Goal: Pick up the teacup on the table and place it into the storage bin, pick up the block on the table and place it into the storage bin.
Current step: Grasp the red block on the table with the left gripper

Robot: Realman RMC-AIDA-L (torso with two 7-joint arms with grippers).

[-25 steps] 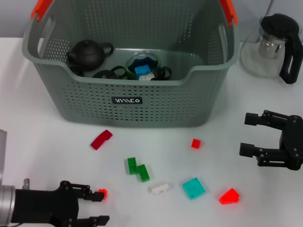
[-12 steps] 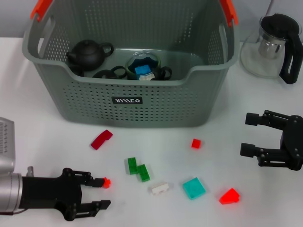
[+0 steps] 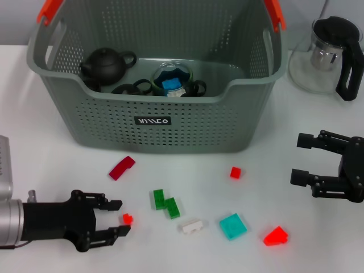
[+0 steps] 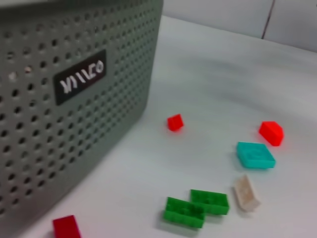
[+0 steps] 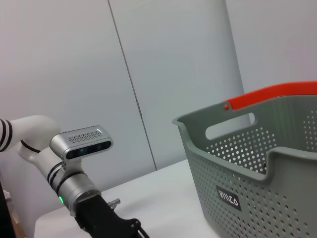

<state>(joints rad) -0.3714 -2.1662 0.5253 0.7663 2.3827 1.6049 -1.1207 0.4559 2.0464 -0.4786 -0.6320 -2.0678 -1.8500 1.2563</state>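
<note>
Moved: your left gripper shifted toward the basket; small red block now lies on the table.
Left gripper: fingers spread, block between them.
Right gripper: spread, near right edge.

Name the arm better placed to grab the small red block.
Left. The left gripper is open with the small red block between its fingertips; the right gripper sits far off by the table's opposite side.

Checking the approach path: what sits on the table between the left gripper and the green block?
Only a small red block, lying just off the open jaws of the left gripper; bare table before the green block, seen in the head view.
</note>
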